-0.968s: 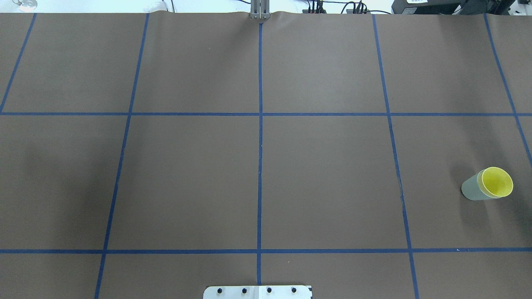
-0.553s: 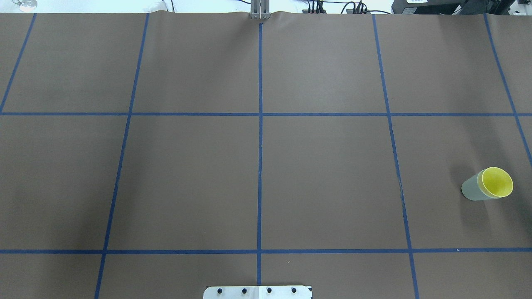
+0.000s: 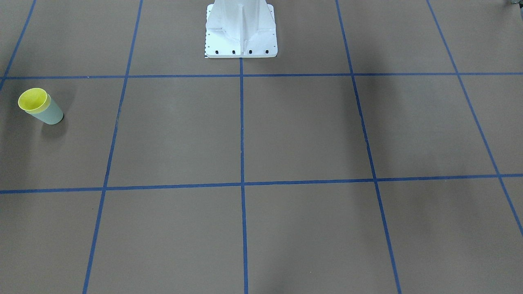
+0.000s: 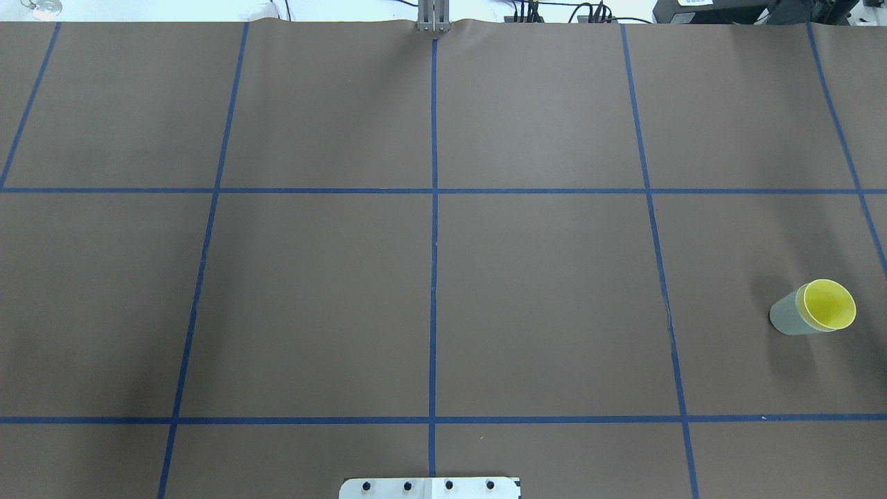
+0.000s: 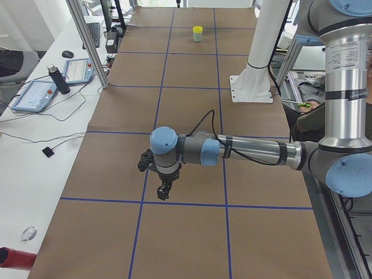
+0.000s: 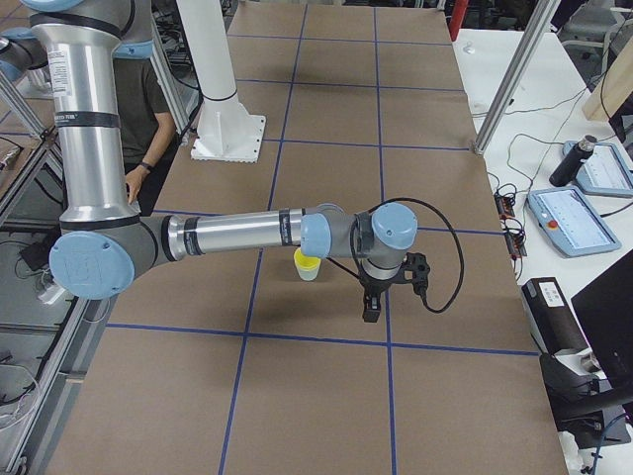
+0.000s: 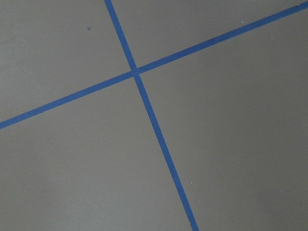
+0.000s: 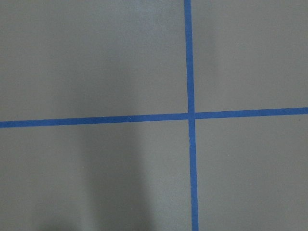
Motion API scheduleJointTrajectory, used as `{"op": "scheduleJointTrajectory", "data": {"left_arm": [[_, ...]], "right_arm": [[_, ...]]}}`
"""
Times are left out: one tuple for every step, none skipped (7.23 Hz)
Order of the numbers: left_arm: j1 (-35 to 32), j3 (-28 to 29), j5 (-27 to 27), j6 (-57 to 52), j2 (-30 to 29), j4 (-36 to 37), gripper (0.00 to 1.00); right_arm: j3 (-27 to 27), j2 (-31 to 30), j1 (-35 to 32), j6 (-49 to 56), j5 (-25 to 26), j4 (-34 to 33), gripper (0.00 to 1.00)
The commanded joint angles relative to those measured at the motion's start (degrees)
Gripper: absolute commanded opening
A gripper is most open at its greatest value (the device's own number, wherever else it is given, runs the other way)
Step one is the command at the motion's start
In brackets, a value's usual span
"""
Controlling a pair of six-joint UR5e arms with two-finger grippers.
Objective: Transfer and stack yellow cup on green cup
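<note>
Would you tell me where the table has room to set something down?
The squares either side of the centre tape line are bare, from the base plate to the far edge. The robot's right end is taken: yellow cup nested in green cup, right gripper hanging nearby.

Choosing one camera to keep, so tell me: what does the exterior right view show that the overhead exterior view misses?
Only exterior right shows the right arm reaching over the table, its gripper pointing down, a person beside the robot and tablets on a side bench. Only overhead exterior shows the blue tape grid with no arm across it. Both show the yellow cup nested in the green cup on the table.
</note>
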State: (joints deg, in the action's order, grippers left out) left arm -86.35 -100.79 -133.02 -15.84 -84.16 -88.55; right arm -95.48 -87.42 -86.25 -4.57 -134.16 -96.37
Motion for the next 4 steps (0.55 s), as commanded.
{"op": "scheduleJointTrajectory", "data": {"left_arm": [[0.1,0.4,-0.1,0.0,-0.1,-0.2,1.00],[0.1,0.2,-0.1,0.0,-0.3,-0.2,1.00],[0.1,0.2,-0.1,0.0,-0.6,-0.2,1.00],[0.1,0.0,0.0,0.0,-0.7,-0.2,1.00]], "right_arm": [[-3.0,-1.8,0.0,-0.3,1.4,0.2,1.00],[-3.0,-1.8,0.0,-0.3,1.4,0.3,1.00],[-3.0,-1.9,0.0,-0.3,1.4,0.3,1.00],[-3.0,-1.9,0.0,-0.3,1.4,0.4,1.00]]}}
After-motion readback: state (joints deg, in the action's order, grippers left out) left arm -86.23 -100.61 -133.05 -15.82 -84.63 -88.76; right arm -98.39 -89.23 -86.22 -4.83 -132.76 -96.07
